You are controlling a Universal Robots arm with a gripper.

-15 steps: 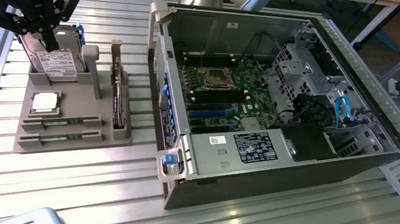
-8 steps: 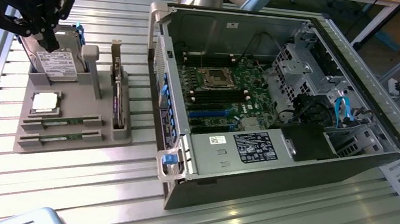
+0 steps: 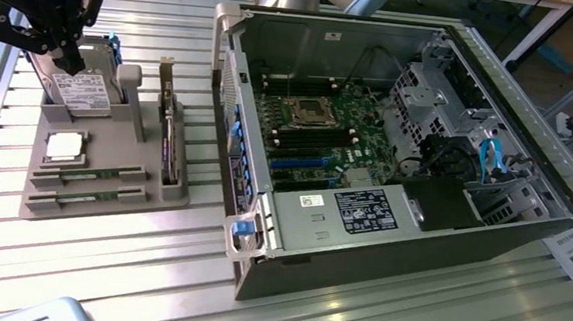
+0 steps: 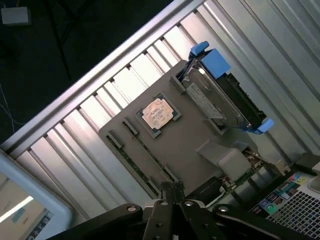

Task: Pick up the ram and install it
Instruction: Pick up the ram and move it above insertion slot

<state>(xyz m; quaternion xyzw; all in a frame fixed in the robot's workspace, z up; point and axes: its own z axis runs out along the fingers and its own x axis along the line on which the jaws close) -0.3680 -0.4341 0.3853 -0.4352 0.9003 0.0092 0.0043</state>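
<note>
Gripper (image 3: pixel 70 64) is shut with nothing held, positioned over the tray. Ram (image 3: pixel 88 175) is seated edge-up in the tray (image 3: pixel 105 208) slots, well below the gripper. Judged light, stiff and fragile; best pinched across the thin board faces mid-length, contacts left untouched.

Claw (image 3: pixel 67 62) aloft, tip down (tightly closed)

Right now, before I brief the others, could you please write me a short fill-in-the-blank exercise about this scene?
Above the gray holder, the gripper has its fingers ___.
The holder carries ___ ram sticks.
The CPU chip lies between the ram sticks and the ___.
The open computer case stands on the exterior view's ___ of the holder.
Missing words: shut; two; hard drive; right.
</note>
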